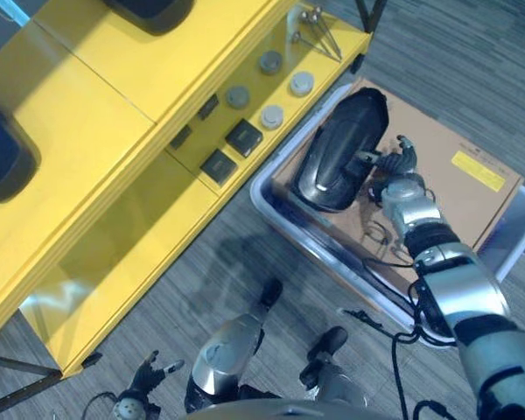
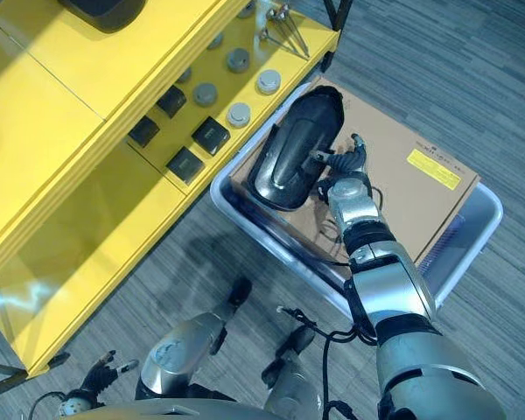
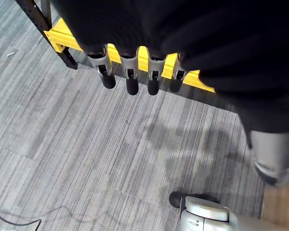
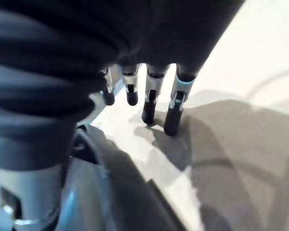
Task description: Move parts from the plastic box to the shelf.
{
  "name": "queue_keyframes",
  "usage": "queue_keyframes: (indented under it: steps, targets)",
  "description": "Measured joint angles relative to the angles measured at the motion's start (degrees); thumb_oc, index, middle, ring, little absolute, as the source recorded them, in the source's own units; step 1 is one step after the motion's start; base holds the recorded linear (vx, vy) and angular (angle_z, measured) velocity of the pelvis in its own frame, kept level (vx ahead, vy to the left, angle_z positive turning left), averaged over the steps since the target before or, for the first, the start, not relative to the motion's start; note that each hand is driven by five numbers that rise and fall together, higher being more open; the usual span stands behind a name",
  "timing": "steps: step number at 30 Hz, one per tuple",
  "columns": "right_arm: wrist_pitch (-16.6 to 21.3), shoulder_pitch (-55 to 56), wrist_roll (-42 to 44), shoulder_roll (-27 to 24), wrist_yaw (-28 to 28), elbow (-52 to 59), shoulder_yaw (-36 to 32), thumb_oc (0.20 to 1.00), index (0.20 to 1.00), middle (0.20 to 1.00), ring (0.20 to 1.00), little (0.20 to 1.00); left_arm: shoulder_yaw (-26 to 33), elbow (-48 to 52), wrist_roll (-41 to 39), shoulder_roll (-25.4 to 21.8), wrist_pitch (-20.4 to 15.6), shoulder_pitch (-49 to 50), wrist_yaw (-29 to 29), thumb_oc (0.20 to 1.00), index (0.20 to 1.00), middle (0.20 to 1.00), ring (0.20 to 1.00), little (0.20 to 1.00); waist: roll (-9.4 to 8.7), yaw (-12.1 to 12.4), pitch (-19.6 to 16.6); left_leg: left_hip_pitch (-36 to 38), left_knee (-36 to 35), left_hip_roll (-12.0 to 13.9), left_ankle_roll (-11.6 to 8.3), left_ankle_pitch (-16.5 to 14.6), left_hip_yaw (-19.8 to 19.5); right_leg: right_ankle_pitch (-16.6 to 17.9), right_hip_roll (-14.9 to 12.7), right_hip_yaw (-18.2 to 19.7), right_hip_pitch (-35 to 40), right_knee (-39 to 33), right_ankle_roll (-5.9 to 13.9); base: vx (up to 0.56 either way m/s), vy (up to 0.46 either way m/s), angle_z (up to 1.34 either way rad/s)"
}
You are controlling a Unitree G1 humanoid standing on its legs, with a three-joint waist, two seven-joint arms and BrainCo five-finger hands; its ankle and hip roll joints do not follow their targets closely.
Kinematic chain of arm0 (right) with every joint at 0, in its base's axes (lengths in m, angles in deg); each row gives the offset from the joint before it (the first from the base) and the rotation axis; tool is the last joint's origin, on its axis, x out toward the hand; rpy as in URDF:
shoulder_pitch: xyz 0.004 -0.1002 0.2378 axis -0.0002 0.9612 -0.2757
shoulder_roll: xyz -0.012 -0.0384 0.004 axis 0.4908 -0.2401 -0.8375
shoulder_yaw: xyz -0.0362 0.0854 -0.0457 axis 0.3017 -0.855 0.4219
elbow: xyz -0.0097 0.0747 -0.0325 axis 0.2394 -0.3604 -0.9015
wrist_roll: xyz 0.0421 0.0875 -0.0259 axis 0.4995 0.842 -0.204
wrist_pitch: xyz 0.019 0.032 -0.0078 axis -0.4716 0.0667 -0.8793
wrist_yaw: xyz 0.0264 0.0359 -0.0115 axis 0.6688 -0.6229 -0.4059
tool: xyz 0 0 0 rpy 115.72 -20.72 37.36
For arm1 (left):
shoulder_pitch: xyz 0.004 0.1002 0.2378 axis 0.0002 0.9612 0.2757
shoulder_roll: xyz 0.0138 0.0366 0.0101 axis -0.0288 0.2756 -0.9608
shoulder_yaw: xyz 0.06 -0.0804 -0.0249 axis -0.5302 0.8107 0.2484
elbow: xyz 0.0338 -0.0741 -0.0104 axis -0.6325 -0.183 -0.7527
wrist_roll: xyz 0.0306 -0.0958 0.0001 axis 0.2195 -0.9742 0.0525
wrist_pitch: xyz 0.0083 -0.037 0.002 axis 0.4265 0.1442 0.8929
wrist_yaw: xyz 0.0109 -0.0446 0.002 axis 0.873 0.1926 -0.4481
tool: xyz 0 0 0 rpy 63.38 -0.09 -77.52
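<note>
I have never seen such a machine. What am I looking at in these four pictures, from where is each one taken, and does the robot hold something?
This is a humanoid robot with two arms. Two pictures come from cameras in its head, looking down; the other two come from a camera on each wrist. Its right hand reaches over a grey plastic box on the floor, beside a big black glossy part that lies on brown cardboard in the box. Its fingers are straight beside the part, so it holds nothing yet. The left hand hangs idle low by the yellow shelf. On the shelf lie round grey discs and small black blocks.
</note>
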Motion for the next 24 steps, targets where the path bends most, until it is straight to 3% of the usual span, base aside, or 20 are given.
queue_keyframes:
  steps: [8, 15, 16, 17, 24]
  targets:
    - [-0.6, 2.1, -3.2, -0.1, 0.0, 1.0, 1.8, 1.0, 1.0, 1.0, 1.0, 1.0, -0.1, 2.4, -2.2, -0.1, -0.1, -0.1, 0.0, 1.0, 1.0, 1.0, 1.0, 1.0, -1.42, -1.0, 0.9, 0.1, 0.0, 0.5, 0.42, 0.3, 0.3, -0.2, 0.3, 0.3, -0.3, 0.8, 0.13, -0.03, -0.006, -0.03]
    - [-0.4, 1.7, -3.1, 0.7, -2.1, 1.4, 1.8, 1.0, 1.0, 1.0, 1.0, 1.0, -0.1, 2.2, -2.7, 0.0, -0.2, -0.1, -0.1, 1.0, 1.0, 1.0, 1.0, 1.0, -2.05, -1.1, 1.2, -1.9, 0.9, 0.6, -0.4, -0.2, 0.5, 0.0, 0.3, 0.8, -2.2, 1.4, -0.1, -0.04, 0.013, -0.02]
    - [-0.4, 1.6, -3.1, 0.7, -2.4, 1.5, 1.8, 0.338, 0.338, 0.338, 0.338, 0.338, -0.1, 2.1, -3.2, 0.0, -0.1, -0.1, -0.1, 1.0, 1.0, 1.0, 1.0, 1.0, -2.04, -1.1, 1.2, -2.2, 1.1, 0.6, -0.42, -0.2, 0.5, 0.1, 0.3, 0.8, -2.4, 1.4, -0.18, -0.04, 0.022, 0.0]
    - [-0.4, 1.6, -3.1, 0.7, -2.4, 1.3, 1.9, 0.2, 0.2, 0.2, 0.2, 0.2, -0.1, 2.1, -3.4, -0.1, -0.2, -0.1, -0.2, 1.0, 1.0, 1.0, 1.0, 1.0, -2.04, -1.1, 1.2, -2.3, 1.1, 0.6, -0.43, -0.2, 0.5, 0.1, 0.3, 0.8, -2.5, 1.4, -0.19, -0.04, 0.023, 0.0]
    - [-0.6, 0.4, -4.1, 1.1, -4.7, 0.9, 2.9, 0.2, 0.2, 0.2, 0.2, 0.2, -0.1, 2.1, -4.4, 0.0, -0.8, -0.1, -0.3, 1.0, 1.0, 1.0, 1.0, 1.0, -2.03, -1.1, 1.1, -3.4, 1.0, 0.6, -0.72, 0.0, 0.4, 0.2, 0.3, 0.8, -3.6, 1.4, -0.38, -0.01, 0.005, 0.0]
